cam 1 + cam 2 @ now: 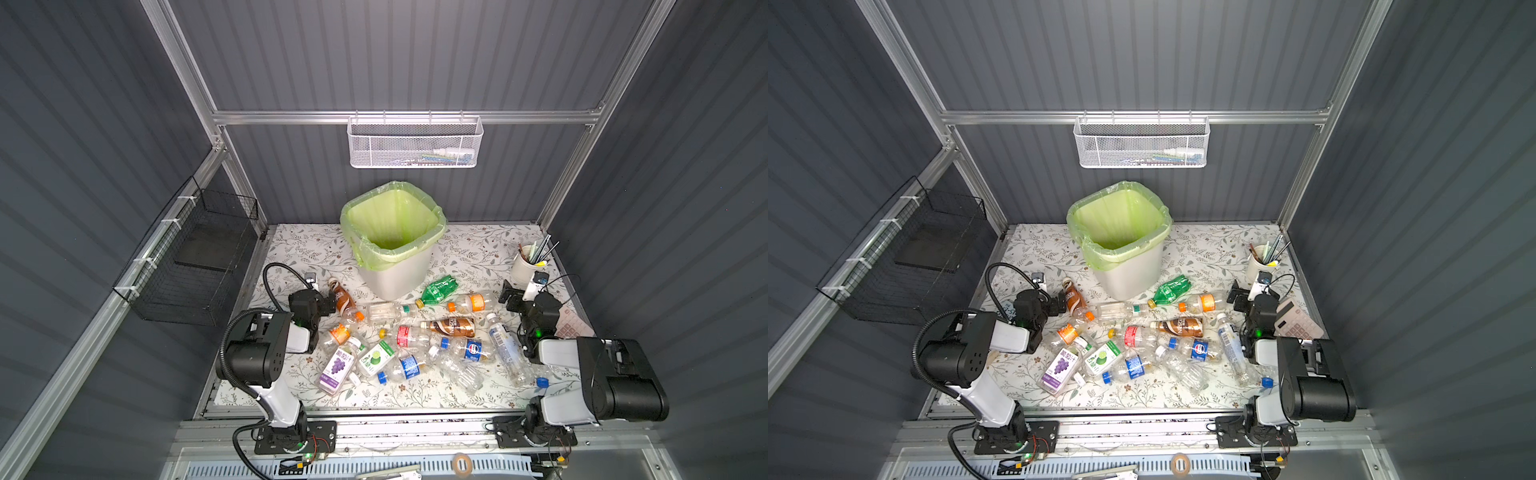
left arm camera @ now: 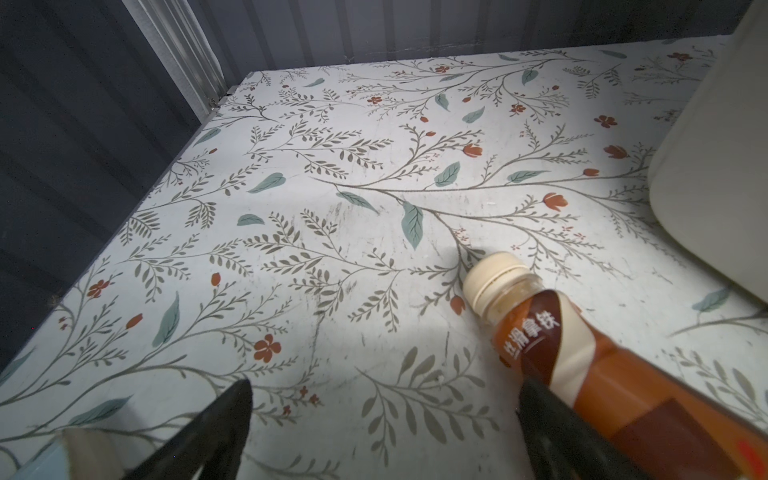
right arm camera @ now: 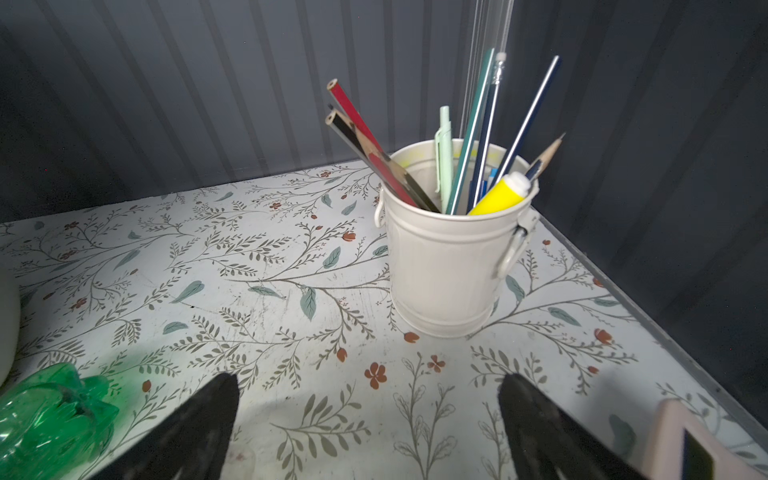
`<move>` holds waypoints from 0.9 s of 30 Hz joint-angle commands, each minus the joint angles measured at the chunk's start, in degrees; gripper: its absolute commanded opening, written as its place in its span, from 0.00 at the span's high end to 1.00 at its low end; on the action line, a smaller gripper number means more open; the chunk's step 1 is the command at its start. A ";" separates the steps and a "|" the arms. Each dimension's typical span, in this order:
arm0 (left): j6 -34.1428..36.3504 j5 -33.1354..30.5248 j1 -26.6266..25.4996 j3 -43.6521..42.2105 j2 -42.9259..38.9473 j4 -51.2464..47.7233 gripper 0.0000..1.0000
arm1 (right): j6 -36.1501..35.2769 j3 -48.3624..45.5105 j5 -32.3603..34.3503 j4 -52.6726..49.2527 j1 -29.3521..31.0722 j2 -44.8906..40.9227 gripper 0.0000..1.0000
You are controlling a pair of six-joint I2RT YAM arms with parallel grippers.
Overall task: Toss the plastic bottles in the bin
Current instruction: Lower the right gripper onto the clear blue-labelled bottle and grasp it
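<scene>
L claw (image 2: 384, 397) apart, empty, beside brown latte bottle (image 2: 582, 365), prob. lining up grab; R claw (image 3: 368, 386) apart, idle nr pen pot (image 3: 449, 270); bin (image 1: 395, 276) looks empty.

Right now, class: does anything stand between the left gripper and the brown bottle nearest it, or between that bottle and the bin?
Nothing visible does. The brown bottle lies right beside the open left gripper, outside its jaws, and only bare table separates it from the bin.
</scene>
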 commanded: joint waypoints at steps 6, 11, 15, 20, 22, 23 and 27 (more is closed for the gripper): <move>-6.61 -8.44 0.38 11.58 -10.73 -27.88 0.00 | 5.31 4.15 5.61 -22.09 -0.44 -14.66 0.01; -9.78 -8.04 0.42 18.61 -17.10 -39.02 0.00 | 13.74 15.49 5.28 -59.40 -1.52 -27.55 0.01; -11.91 -5.16 0.33 20.96 -18.99 -39.40 0.00 | 19.33 23.08 4.55 -82.75 -4.71 -27.29 0.01; -13.55 -1.47 0.20 22.84 -19.89 -40.63 0.00 | 24.87 22.45 3.40 -94.14 -8.49 -28.43 0.01; -14.12 -0.89 0.24 23.09 -20.12 -41.20 0.00 | 26.60 20.43 3.48 -94.84 -8.78 -30.30 0.01; -14.41 -0.49 0.24 23.03 -20.29 -41.54 0.00 | 27.57 19.60 3.91 -95.59 -8.90 -31.03 0.01; -14.79 0.62 0.25 22.73 -20.69 -42.56 0.00 | 31.72 16.71 6.29 -97.79 -9.08 -32.00 0.01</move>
